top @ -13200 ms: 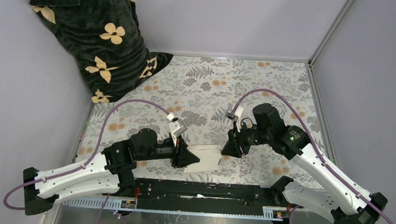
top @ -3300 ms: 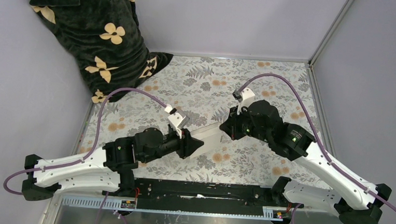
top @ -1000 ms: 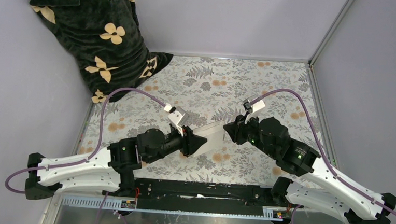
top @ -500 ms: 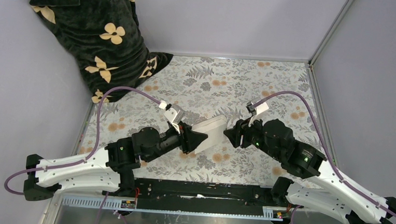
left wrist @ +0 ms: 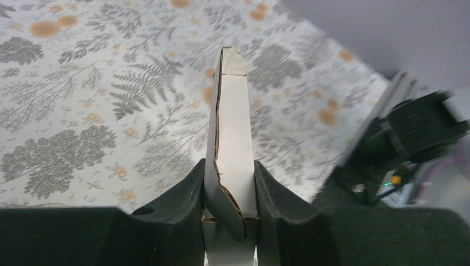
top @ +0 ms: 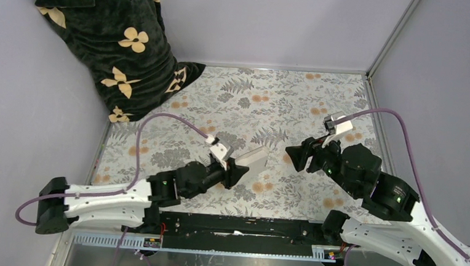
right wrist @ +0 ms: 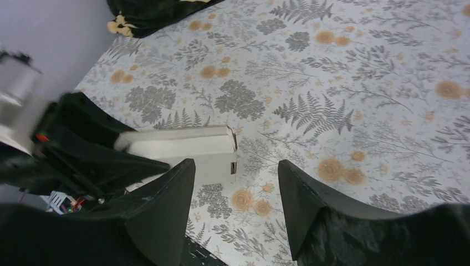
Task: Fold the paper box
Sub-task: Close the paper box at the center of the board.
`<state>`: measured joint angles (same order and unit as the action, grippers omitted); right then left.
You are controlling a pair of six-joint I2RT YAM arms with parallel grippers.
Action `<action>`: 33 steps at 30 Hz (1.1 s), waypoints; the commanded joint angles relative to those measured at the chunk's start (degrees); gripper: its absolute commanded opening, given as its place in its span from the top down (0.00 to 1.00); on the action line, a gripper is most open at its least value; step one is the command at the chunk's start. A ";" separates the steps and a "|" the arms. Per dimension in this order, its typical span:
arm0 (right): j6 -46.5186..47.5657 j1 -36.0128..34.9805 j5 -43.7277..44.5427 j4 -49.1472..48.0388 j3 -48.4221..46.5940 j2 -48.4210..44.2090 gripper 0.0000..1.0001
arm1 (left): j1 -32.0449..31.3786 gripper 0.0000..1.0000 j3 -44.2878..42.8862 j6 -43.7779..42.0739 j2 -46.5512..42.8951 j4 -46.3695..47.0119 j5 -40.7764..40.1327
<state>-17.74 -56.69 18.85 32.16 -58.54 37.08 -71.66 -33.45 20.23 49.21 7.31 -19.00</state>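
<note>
Item: paper box (top: 252, 157); white thin cardboard, with a raw brown edge showing along its seam in the left wrist view; seen there edge-on as a narrow upright slab with a rounded flap at each end; by the look of it a slim box, already squared up, though the folding seems only partly done.

Location: over the middle of the counter (top: 296, 93), between the two arms; whether its lower edge rests on the counter cannot be told.

Hold: left jaws clamped on its near end, one finger against each broad face; the far end sticks out free toward the right arm (top: 377, 185); probably held this way so the open end and its flaps are offered to the other side, while the pinch on the flat faces keeps the box from twisting.

Right jaws: standing apart with nothing between them; aimed at the free end of the box, near it but not touching; likely spread to take a new hold on that end or to press a flap in.

Left arm (top: 111, 199): stretched low across the counter from the near-left.

Surroundings: grey fern and orange flower pattern on the counter; dark cloth with cream flowers (top: 114, 45) heaped in the far-left corner, well apart from the box; purple cables (top: 171, 120) looping over each arm.
</note>
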 commanded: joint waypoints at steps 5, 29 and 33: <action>0.40 -0.32 6.07 11.66 -12.06 13.15 0.33 | -3.92 0.87 10.19 -12.99 18.44 33.80 -15.36; 13.40 27.86 -33.53 -6.00 0.96 34.84 0.51 | -6.23 0.89 22.11 -5.18 33.60 46.44 -15.03; 15.19 27.86 -36.09 -9.56 -1.17 38.94 0.51 | -5.07 0.89 20.50 -4.75 37.87 46.38 -12.29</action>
<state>-6.04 -29.08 -12.03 30.04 -56.62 73.45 -77.78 -12.64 12.45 82.78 57.08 -35.57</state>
